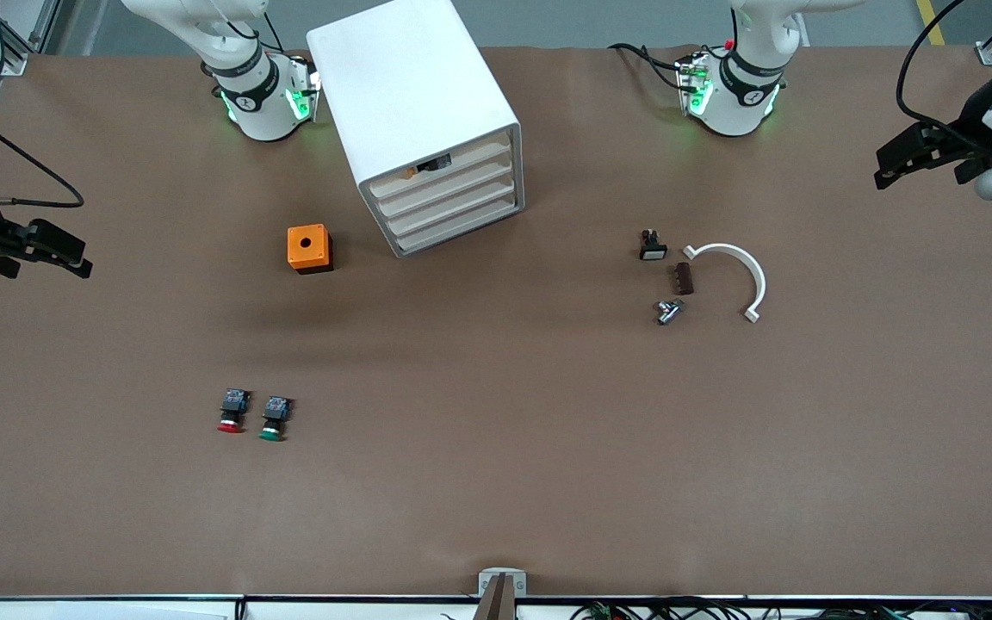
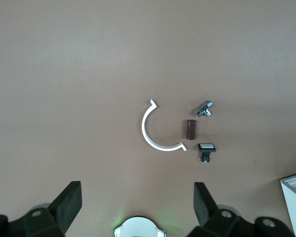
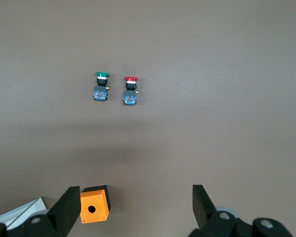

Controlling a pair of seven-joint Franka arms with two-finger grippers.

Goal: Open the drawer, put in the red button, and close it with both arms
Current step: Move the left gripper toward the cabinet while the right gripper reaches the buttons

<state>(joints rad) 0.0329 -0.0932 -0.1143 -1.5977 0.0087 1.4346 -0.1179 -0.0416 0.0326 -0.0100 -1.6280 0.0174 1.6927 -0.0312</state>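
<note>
The white cabinet [image 1: 414, 95] stands between the arm bases, its four drawers facing the front camera and all pushed in. The drawer [image 1: 449, 190] is second from the top. The red button [image 1: 232, 412] lies on the table near the front camera, toward the right arm's end, beside a green-capped button [image 1: 275, 418]. Both show in the right wrist view, the red button [image 3: 130, 90] and the green one [image 3: 101, 86]. My right gripper [image 1: 74, 257] hangs open and empty at its table end, seen also in its wrist view [image 3: 135, 197]. My left gripper [image 1: 882, 170] hangs open and empty at its end, seen too from its wrist [image 2: 137, 197].
An orange box with a hole [image 1: 309, 248] sits beside the cabinet. Toward the left arm's end lie a white curved piece [image 1: 733, 271], a brown block [image 1: 684, 278], a metal fitting [image 1: 668, 311] and a small white-capped switch [image 1: 653, 246]. A dark item shows in the top drawer slot [image 1: 432, 164].
</note>
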